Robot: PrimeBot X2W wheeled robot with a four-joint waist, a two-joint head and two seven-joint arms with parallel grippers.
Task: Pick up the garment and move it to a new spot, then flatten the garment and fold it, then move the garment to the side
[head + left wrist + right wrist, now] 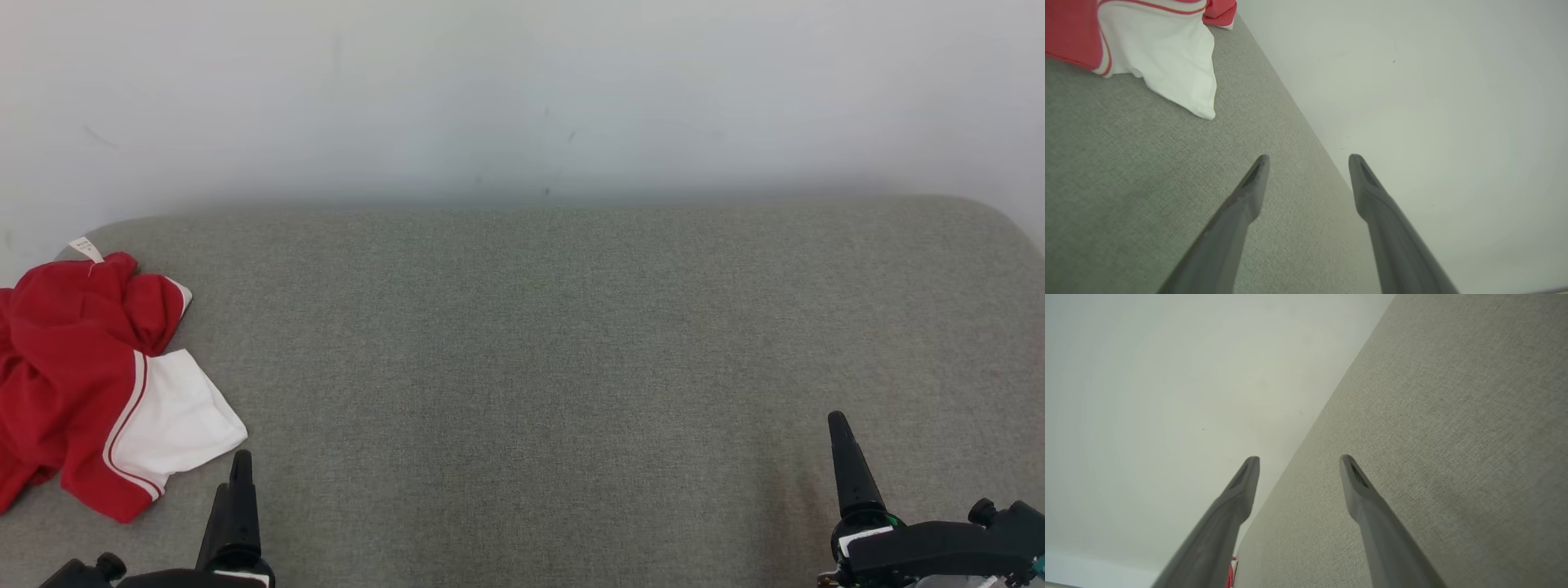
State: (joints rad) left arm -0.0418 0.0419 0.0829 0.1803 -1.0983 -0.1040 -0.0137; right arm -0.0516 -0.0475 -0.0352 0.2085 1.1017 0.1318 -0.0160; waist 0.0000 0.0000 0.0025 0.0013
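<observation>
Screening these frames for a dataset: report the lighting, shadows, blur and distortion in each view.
Head view: soft, even light, no glare; the grey surface bows at its far edge, a faint shadow on the wall above it; garment sharp. Left wrist view: weave crisp, left gripper soft, close to the lens. Right wrist view: right gripper equally soft, wall dimmer toward the corners.

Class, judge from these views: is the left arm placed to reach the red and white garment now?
Probably yes: the left gripper is open, close to the garment, with only bare grey fabric surface between them.
</observation>
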